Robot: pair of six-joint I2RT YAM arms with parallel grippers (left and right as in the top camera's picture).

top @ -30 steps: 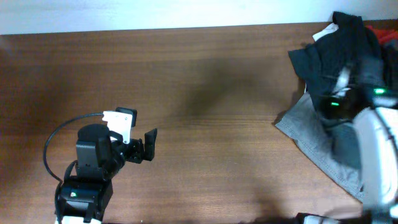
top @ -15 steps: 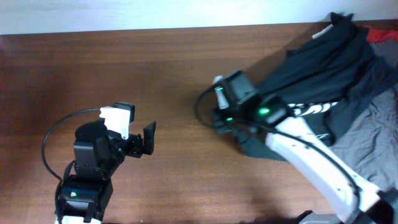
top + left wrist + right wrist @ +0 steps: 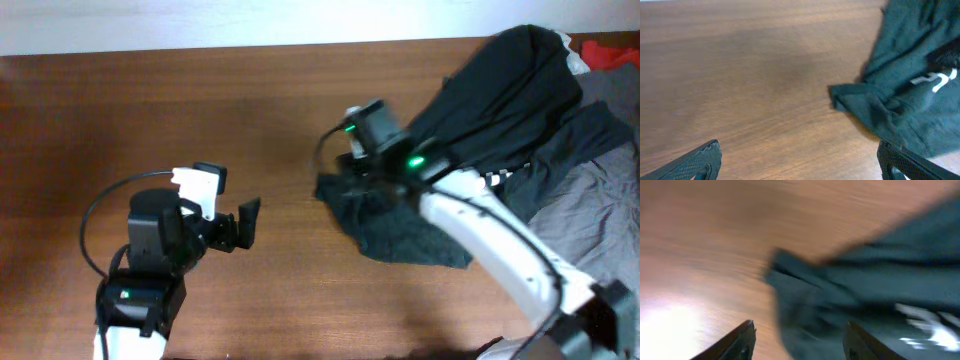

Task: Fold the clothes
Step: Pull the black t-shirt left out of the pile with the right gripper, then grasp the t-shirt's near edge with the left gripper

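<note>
Black short-sleeved T-shirt (image 3: 500, 95) lies strung across the brown wooden worktop (image 3: 200, 100), running from the heap at the right edge to a crumpled front edge near the middle. White lettering peeks out beside the right arm. Right claw (image 3: 799, 330) sits over that front edge, fingers part-way apart with dark cloth below the empty gap, though the view is blurred. Left claw (image 3: 797, 147) hovers spread wide, gripping nothing, with a strip of open wood before the shirt's nearest corner. Crumpled grey garment (image 3: 600, 215) and red cloth (image 3: 612, 50) crowd the right edge.
</note>
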